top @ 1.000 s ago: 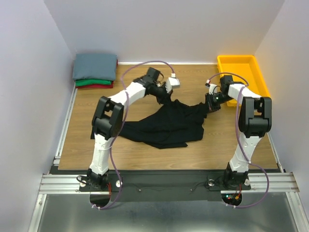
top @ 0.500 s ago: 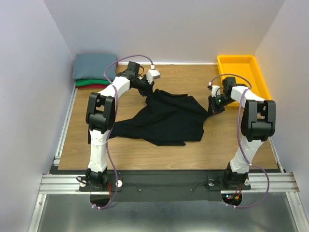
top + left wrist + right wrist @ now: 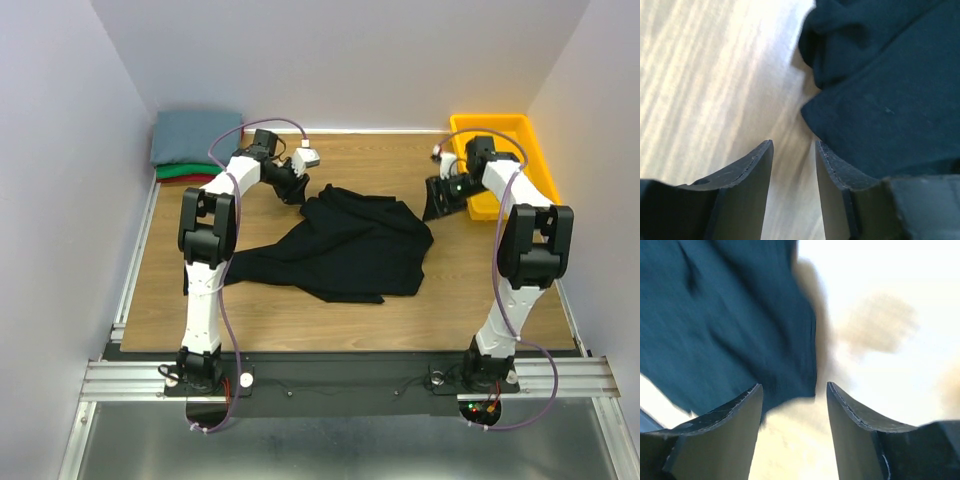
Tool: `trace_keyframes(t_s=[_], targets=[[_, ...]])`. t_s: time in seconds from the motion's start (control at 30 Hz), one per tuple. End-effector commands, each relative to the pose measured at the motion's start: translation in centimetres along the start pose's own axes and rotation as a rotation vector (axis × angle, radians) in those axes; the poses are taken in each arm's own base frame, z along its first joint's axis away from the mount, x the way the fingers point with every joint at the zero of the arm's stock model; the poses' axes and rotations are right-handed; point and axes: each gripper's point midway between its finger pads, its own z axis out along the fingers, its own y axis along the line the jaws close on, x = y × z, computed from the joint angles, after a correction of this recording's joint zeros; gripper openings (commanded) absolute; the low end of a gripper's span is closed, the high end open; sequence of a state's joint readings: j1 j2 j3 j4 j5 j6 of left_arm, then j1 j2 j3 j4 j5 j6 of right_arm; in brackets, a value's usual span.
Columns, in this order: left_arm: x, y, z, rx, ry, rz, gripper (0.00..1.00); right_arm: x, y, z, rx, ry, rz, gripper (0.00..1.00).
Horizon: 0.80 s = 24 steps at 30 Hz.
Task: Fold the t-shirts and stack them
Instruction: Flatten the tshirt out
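Note:
A large black t-shirt [image 3: 350, 245] lies crumpled on the wooden table, with a sleeve trailing to the left. My left gripper [image 3: 293, 188] hovers just off the shirt's back left corner. Its jaws are open in the left wrist view [image 3: 794, 145], with bare wood between them and the black t-shirt [image 3: 880, 90] just to their right. My right gripper [image 3: 437, 200] sits off the shirt's back right corner. It is open too [image 3: 794, 386], empty, with the black t-shirt's edge [image 3: 730, 325] ahead on the left. Folded grey-blue [image 3: 197, 137], green [image 3: 190, 170] and red [image 3: 195, 179] t-shirts are stacked at the back left.
A yellow plastic bin [image 3: 530, 160] stands at the back right corner, close behind the right arm's wrist. Grey walls enclose the table on three sides. A metal rail [image 3: 135, 260] runs along the table's left edge.
Both grippers have opened and let go of the black t-shirt, then drawn back from it. The shirt's back edge has dropped onto the table.

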State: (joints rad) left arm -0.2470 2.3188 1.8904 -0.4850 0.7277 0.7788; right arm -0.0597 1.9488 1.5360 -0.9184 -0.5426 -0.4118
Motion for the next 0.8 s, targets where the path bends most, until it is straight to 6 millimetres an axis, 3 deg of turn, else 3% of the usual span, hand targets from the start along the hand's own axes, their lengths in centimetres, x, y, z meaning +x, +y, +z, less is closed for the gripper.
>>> trace_keyframes(t_s=[0.0, 0.07, 0.1, 0.2, 0.23, 0.27, 0.37, 0.53, 0.57, 0.67, 0.77], targets=[[-3.8, -2.0, -2.9, 0.019, -0.064, 0.067, 0.53, -7.2, -0.3, -0.2, -0.051, -0.192, 0.058, 0.61], [-4.1, -2.3, -2.9, 0.038, -0.082, 0.054, 0.54, -9.9, -0.5, 0.0, -0.058, -0.239, 0.059, 0.61], [-4.4, -2.4, -2.8, 0.042, -0.096, 0.038, 0.55, -10.4, -0.6, 1.4, -0.058, -0.228, 0.07, 0.61], [-4.6, -2.4, -2.4, 0.045, -0.11, 0.003, 0.57, -11.8, -0.6, 2.8, -0.031, -0.228, 0.062, 0.63], [-4.6, -2.5, -2.3, 0.054, -0.115, -0.005, 0.58, -11.4, -1.3, 3.9, -0.027, -0.208, 0.086, 0.63], [-4.6, -2.3, -2.1, 0.058, -0.118, -0.013, 0.58, -11.7, -0.4, 4.8, -0.032, -0.198, 0.076, 0.63], [-4.5, -2.9, -1.5, 0.094, -0.128, -0.043, 0.6, -11.0, -0.3, 6.9, -0.027, -0.154, 0.102, 0.64], [-4.3, -2.8, -1.9, 0.085, -0.128, -0.048, 0.61, -8.9, 0.3, 8.8, -0.079, -0.095, 0.148, 0.56], [-4.5, -2.9, -2.2, 0.081, -0.134, -0.052, 0.61, -8.5, 0.3, 9.0, -0.083, -0.087, 0.151, 0.51], [-5.0, -2.2, -3.3, 0.075, -0.165, -0.095, 0.61, -7.3, 0.7, 9.4, -0.106, -0.063, 0.161, 0.16], [-5.2, -1.7, -4.2, 0.084, -0.187, -0.136, 0.61, -6.8, 1.1, 9.2, -0.116, -0.058, 0.161, 0.0]])
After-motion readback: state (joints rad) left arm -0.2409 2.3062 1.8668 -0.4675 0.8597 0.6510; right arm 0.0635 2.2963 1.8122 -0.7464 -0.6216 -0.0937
